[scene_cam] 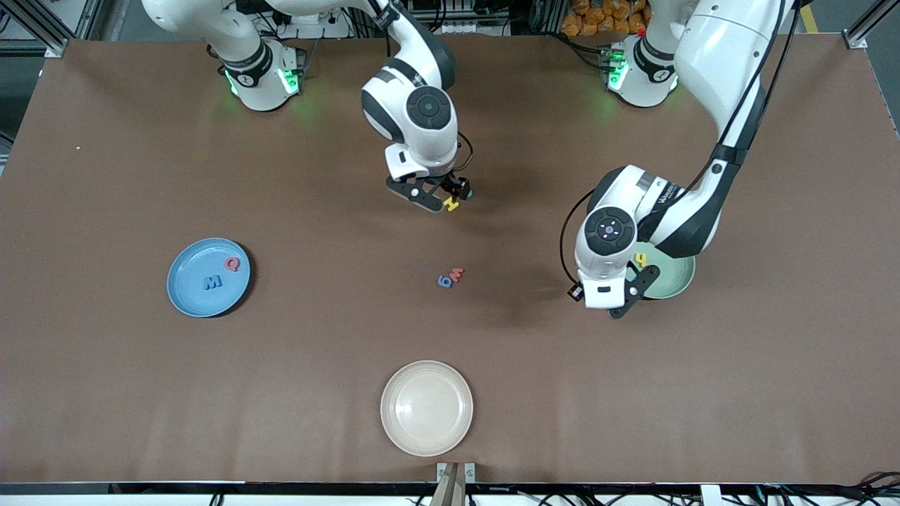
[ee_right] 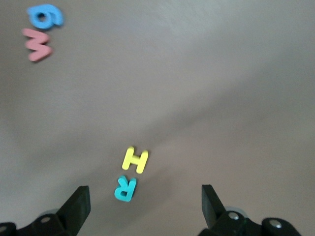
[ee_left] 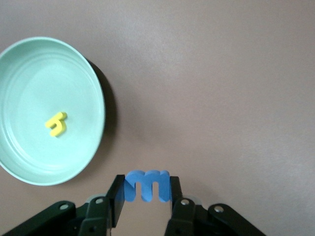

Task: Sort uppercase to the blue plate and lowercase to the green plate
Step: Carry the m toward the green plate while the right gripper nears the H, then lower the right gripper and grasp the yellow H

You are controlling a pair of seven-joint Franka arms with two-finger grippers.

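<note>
Left wrist view: left gripper (ee_left: 146,196) pinches blue m (ee_left: 147,185) by its flat ends, just beside green plate (ee_left: 101,98). Foam looks light and squashy, so grip gently. Right gripper (ee_right: 145,206) spread wide over yellow H (ee_right: 135,160) and teal R (ee_right: 125,189).

A robotics lab: two white arms bolted to a brown-covered table (scene_cam: 140,365), aluminium framing (scene_cam: 49,28) and cables around.
</note>
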